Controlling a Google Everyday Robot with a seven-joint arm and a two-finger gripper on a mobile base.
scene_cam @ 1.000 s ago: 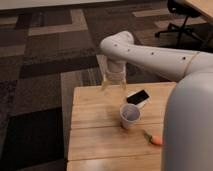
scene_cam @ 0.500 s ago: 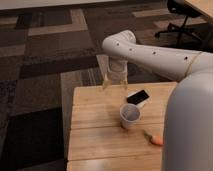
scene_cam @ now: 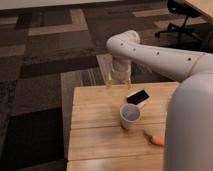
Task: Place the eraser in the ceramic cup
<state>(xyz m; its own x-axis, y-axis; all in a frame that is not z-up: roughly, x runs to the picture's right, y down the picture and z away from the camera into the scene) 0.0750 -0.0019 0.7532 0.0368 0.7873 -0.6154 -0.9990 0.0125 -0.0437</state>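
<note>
The black eraser (scene_cam: 139, 95) lies flat on the wooden table (scene_cam: 95, 125), partly resting on a white flat piece (scene_cam: 136, 101). The white ceramic cup (scene_cam: 130, 115) stands upright just in front of it, near the table's middle. My gripper (scene_cam: 119, 81) points down over the table's far edge, behind and left of the eraser and apart from it. Its fingers are spread and hold nothing.
An orange carrot (scene_cam: 155, 139) lies on the table in front of and to the right of the cup. My white body (scene_cam: 187, 130) blocks the right side. Patterned carpet surrounds the table, and an office chair (scene_cam: 180, 20) stands at the far right.
The gripper has shifted slightly to the right along the table's far edge. The eraser, cup and carrot have not moved.
</note>
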